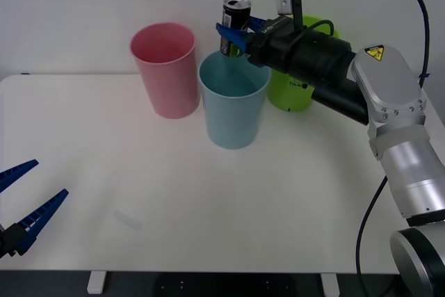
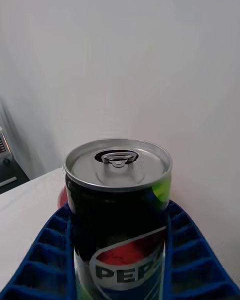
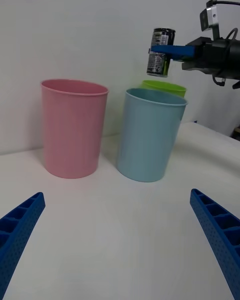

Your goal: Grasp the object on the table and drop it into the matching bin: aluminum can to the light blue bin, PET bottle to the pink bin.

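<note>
ribbed blue right gripper [image 1: 233,35] clamps cylindrical aluminum can [image 1: 235,24].

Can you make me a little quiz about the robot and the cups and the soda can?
1. True or false: the right gripper holds the Pepsi can up in the air.
2. Which bin is the can above? A) pink bin B) light blue bin C) green bin
3. Fill in: the left gripper waits low over the white table with its fingers ____.

Key:
1. True. Blue fingers press both sides of the can.
2. B. It hangs over the light blue bin's far rim.
3. Open.
</note>
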Available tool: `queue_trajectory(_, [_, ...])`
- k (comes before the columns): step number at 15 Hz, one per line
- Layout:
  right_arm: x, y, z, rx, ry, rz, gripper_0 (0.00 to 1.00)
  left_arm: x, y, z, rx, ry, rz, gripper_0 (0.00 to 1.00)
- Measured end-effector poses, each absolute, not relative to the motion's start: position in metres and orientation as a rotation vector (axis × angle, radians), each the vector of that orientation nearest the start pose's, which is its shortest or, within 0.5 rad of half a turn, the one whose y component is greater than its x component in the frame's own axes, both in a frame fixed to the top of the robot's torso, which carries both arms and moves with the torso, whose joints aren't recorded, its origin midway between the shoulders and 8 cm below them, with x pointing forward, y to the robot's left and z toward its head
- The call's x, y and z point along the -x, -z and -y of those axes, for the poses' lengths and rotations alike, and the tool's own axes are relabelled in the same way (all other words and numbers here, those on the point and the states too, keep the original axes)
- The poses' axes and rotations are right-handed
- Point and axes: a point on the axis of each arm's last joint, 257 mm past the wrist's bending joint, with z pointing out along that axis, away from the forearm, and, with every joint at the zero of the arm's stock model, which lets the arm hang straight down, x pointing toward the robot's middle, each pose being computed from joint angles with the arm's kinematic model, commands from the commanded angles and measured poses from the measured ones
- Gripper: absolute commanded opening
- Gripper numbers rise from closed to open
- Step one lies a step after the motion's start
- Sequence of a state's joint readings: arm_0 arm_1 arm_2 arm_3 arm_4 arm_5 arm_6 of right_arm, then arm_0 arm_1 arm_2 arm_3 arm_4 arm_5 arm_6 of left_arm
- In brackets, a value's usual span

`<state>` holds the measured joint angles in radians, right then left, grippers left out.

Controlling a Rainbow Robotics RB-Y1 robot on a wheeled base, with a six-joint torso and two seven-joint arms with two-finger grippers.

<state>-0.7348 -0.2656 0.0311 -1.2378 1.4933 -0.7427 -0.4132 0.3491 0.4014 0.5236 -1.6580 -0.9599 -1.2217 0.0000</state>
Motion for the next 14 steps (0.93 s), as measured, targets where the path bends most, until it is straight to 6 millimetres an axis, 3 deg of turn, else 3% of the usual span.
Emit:
queue_trajectory(7, [-0.607, 0.013, 0.022, 0.688, -0.743, -1.346, 1.0, -0.342, 0.169, -0.33, -0.465, 0.567, -1.441, 1.0])
queue_trajectory(14, [-0.58, 0.02, 0.057, 0.699, -0.741, -1.33, 1.0, -0.342, 0.169, -0.33, -0.465, 0.567, -1.441, 1.0])
